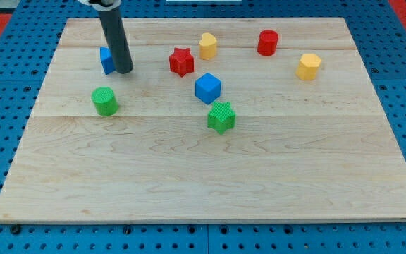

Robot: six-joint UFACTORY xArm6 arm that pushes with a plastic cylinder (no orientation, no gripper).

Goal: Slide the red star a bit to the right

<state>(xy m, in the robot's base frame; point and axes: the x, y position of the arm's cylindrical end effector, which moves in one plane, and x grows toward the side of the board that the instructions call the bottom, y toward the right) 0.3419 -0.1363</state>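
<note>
Toward the table's (189,176) upper middle sits the red star (182,61), beside a yellow block (208,46). My tip (123,70) rests well left, touching a blue block (106,60). No jaws fitted.

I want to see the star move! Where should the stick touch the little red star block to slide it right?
Push its left-facing side, coming from the view's left. The small red star block sits right of my tip, which is beside a partly hidden blue block. A yellow block stands just up-right, so push gently.
</note>
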